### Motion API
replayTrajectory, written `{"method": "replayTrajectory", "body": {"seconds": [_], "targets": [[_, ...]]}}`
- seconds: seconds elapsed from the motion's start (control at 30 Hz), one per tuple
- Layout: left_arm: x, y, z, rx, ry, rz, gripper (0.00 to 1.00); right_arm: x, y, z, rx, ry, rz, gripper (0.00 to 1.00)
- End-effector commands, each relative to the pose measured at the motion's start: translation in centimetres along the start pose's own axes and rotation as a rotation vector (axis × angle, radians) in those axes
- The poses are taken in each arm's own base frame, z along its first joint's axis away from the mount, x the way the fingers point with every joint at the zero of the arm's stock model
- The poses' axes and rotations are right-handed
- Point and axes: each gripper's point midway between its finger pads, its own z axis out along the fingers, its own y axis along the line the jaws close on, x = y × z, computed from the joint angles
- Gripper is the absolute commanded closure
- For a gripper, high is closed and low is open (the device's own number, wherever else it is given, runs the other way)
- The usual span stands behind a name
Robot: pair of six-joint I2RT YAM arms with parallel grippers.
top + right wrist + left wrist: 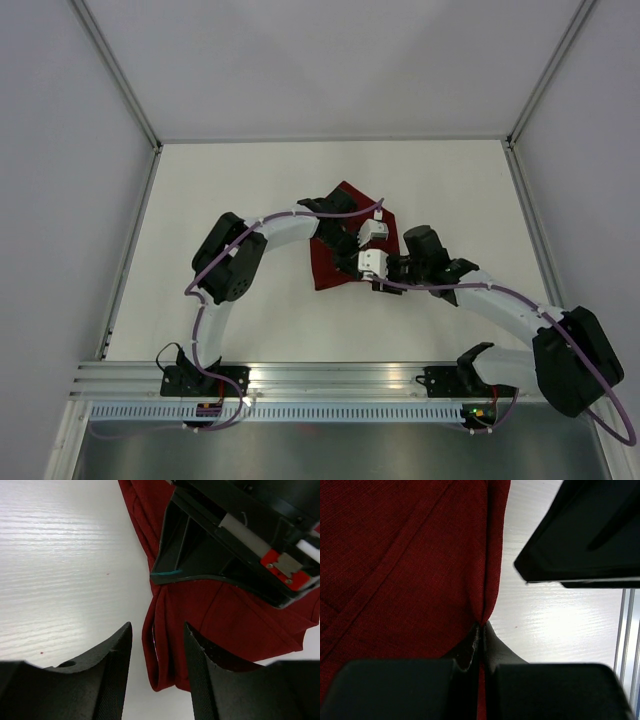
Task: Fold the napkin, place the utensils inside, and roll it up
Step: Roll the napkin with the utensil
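Your left end effector (480, 642) is pinched tight on a bunched edge of the maroon napkin (395, 555). The right end effector (157, 632) stands wide, with the napkin's folded edge between its fingers. Folding looks underway. No utensils show, and the rolling is not begun.

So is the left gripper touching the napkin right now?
Touching. The left wrist view shows the left gripper shut on a pinched edge of the napkin.

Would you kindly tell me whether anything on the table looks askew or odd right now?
The napkin lies bunched and crooked rather than flat. The left gripper pinches its edge into a pucker; the right gripper, jaws open, straddles a doubled-over edge. No utensils show in any view.
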Motion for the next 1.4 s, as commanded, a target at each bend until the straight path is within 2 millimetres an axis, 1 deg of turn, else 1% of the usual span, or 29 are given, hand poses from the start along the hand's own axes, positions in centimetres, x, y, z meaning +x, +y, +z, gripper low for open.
{"method": "replayTrajectory", "body": {"seconds": [0.0, 0.03, 0.13, 0.17, 0.2, 0.27, 0.33, 0.37, 0.4, 0.43, 0.47, 0.5, 0.77, 0.8, 0.93, 1.03, 1.1, 1.17, 1.2, 1.23, 1.37], "targets": [[0.7, -0.4, 0.5, 0.04, 0.017, -0.044, 0.98, -0.3, -2.0, 1.3, 0.1, 0.007, -0.084, 0.48], [0.6, -0.3, 0.5, 0.041, 0.015, -0.041, 0.98, -0.1, -1.7, 1.6, 0.095, 0.014, -0.088, 0.48], [0.8, -0.5, 0.5, 0.048, 0.017, -0.047, 0.98, -0.5, -1.8, 2.7, 0.123, 0.02, -0.128, 0.47], [0.7, -0.4, 0.5, 0.046, 0.015, -0.045, 0.98, 0.0, -1.7, 2.9, 0.121, 0.038, -0.127, 0.47], [0.8, -0.4, 0.5, 0.045, 0.017, -0.048, 0.98, -0.1, -1.6, 3.4, 0.119, 0.037, -0.141, 0.47], [0.8, -0.4, 0.6, 0.048, 0.018, -0.046, 0.98, -0.3, -1.4, 3.8, 0.12, 0.036, -0.154, 0.48], [0.8, -0.4, 0.5, 0.049, 0.017, -0.05, 0.98, -0.1, -1.2, 4.2, 0.124, 0.049, -0.158, 0.47], [0.8, -0.4, 0.6, 0.051, 0.018, -0.049, 0.98, -0.4, -1.1, 4.4, 0.126, 0.042, -0.168, 0.47], [0.7, -0.4, 0.6, 0.053, 0.015, -0.048, 0.98, -0.2, -0.9, 4.7, 0.12, 0.051, -0.169, 0.47], [0.8, -0.4, 0.6, 0.054, 0.014, -0.049, 0.98, 0.0, -1.0, 4.8, 0.13, 0.063, -0.172, 0.47], [0.8, -0.4, 0.6, 0.053, 0.016, -0.05, 0.98, -0.3, -1.2, 5.0, 0.143, 0.056, -0.185, 0.47], [0.9, -0.3, 0.6, 0.056, 0.017, -0.056, 0.98, 0.2, -1.0, 5.3, 0.141, 0.068, -0.186, 0.47], [0.7, -0.2, 0.4, 0.053, 0.013, -0.052, 0.98, 1.3, -0.8, 6.1, 0.153, 0.106, -0.227, 0.48], [0.7, -0.3, 0.4, 0.054, 0.012, -0.052, 0.98, 1.9, -0.6, 6.3, 0.152, 0.124, -0.227, 0.47], [0.4, -0.3, 0.3, 0.055, 0.005, -0.05, 0.98, 2.5, -0.3, 6.8, 0.145, 0.148, -0.241, 0.5], [0.2, -0.2, 0.1, 0.05, 0.002, -0.045, 0.98, 2.7, -0.2, 7.0, 0.153, 0.16, -0.255, 0.57], [0.0, -0.2, 0.0, 0.053, -0.005, -0.054, 0.98, 2.9, -0.3, 7.0, 0.153, 0.167, -0.253, 0.64], [-0.4, -0.4, -0.2, 0.055, -0.016, -0.058, 0.92, 3.0, -0.3, 6.9, 0.156, 0.173, -0.248, 0.72], [-0.6, -0.4, -0.3, 0.056, -0.02, -0.061, 0.89, 3.0, -0.3, 6.9, 0.154, 0.175, -0.246, 0.75], [-0.8, -0.4, -0.4, 0.054, -0.022, -0.062, 0.83, 3.0, -0.2, 6.9, 0.152, 0.175, -0.243, 0.81], [-1.7, -0.2, -1.2, 0.027, -0.042, -0.059, 0.78, 2.8, -0.1, 6.8, 0.139, 0.176, -0.227, 0.93]]}}
